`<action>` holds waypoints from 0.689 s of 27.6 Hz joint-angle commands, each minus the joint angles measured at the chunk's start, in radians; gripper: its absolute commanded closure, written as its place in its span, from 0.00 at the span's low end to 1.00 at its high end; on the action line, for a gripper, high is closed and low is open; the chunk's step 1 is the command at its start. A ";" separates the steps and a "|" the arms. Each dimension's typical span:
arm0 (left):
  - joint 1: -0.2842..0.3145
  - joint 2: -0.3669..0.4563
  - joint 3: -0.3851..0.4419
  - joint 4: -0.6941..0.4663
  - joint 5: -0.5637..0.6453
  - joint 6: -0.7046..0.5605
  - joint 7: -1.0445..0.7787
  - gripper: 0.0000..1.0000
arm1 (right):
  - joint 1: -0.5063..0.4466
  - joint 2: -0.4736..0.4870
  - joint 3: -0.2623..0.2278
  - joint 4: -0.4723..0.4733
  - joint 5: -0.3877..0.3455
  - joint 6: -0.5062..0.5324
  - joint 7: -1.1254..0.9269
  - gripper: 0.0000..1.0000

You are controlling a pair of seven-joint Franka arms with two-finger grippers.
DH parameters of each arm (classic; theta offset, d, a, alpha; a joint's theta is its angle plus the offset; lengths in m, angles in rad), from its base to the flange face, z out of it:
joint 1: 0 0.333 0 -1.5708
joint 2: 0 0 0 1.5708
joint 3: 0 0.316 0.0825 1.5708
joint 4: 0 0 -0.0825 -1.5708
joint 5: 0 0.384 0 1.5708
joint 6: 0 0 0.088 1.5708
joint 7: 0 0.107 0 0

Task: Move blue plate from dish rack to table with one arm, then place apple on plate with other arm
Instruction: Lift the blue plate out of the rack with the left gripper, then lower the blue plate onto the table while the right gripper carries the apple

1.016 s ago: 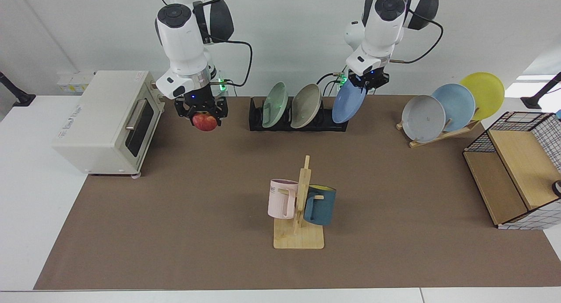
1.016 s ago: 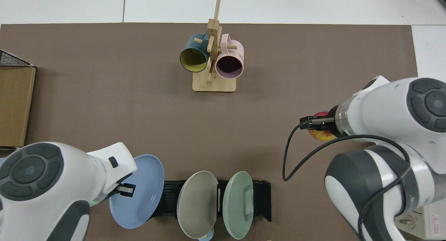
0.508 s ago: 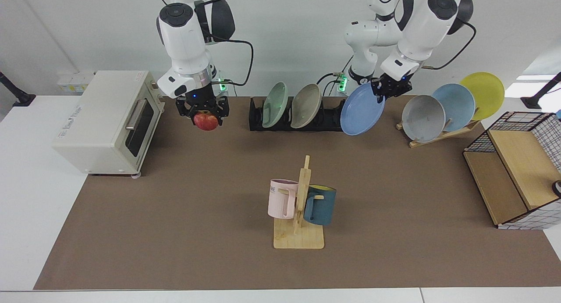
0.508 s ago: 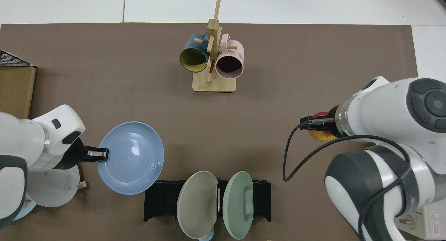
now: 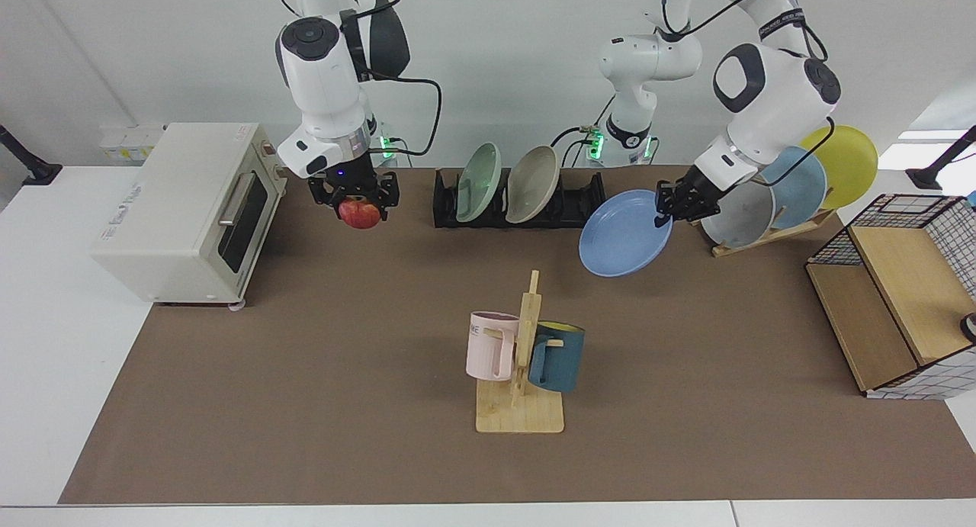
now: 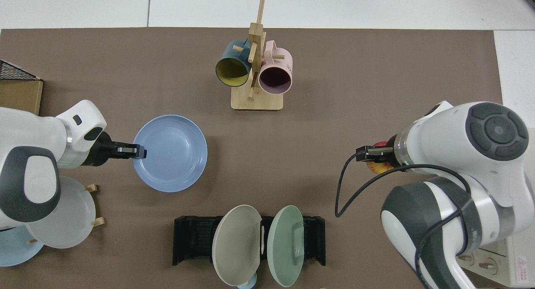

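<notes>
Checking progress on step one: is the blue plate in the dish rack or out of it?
Out. The left tool grips the blue plate by its rim, clear of the dish rack, whose end slot is empty.

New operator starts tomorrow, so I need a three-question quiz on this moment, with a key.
1. True or false: the blue plate sits in the dish rack.
2. Which gripper holds the apple? A) left B) right C) neither
3. Fill in: the rack holds a green plate and a ____ plate.

Key:
1. False. The left gripper holds it by its rim, out over the table.
2. B. The right gripper grips it beside the toaster oven.
3. Beige.
</notes>
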 commanded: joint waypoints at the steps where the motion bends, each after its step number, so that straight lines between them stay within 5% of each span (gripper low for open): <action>1: 0.004 0.074 -0.009 0.021 -0.046 0.065 0.023 1.00 | -0.011 -0.007 0.008 -0.050 0.007 0.070 0.025 0.99; 7: 0.007 0.136 -0.009 0.015 -0.236 0.063 0.068 1.00 | 0.000 -0.001 0.015 -0.047 0.005 0.091 0.080 0.99; 19: -0.004 0.154 -0.047 -0.050 -0.443 0.060 0.085 1.00 | 0.000 0.022 0.125 -0.029 0.004 0.113 0.239 0.99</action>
